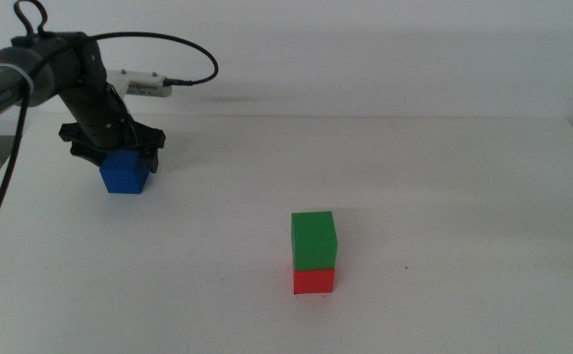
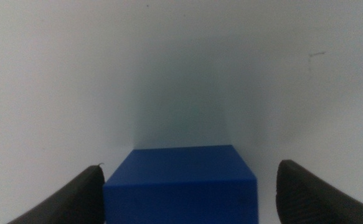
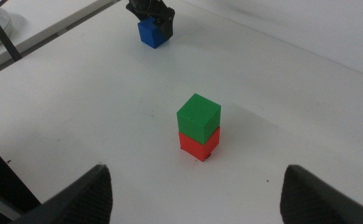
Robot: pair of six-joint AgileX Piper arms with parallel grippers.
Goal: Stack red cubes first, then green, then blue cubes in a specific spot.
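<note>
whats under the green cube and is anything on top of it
The green cube sits on the red cube; the red top face is covered. Nothing is on top. The blue cube is apart, between the open left tool; the right tool waits.

We can read no text, label, brand, number or sign anywhere in these views. The faces of the blue cube (image 1: 124, 173), the green cube (image 1: 313, 239) and the red cube (image 1: 313, 281) are plain, and the white desk (image 1: 443, 197) carries a few small dark marks.
</note>
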